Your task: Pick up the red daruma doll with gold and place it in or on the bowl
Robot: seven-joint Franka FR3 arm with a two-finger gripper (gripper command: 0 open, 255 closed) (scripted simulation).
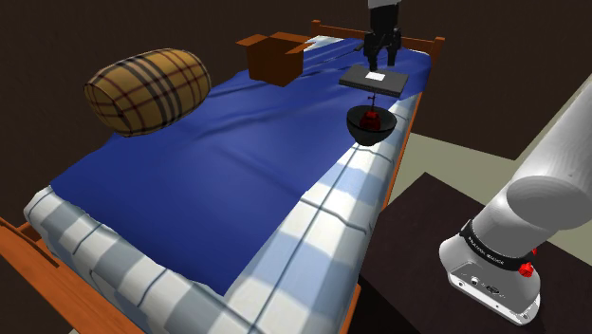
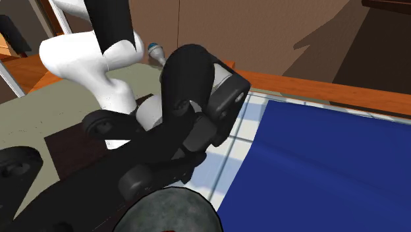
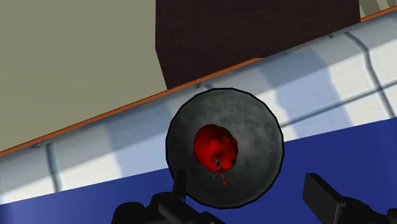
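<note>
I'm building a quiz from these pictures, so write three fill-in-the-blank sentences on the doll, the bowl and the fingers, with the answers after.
1. Inside the bowl sits a ____ doll.
2. The fingers above the bowl are ____, not shut, and hold nothing.
3. The blanket spread over the bed is ____.

Missing words: red; open; blue.

No writing is legible; the marks on the arm's black band (image 1: 493,251) are too small.
</note>
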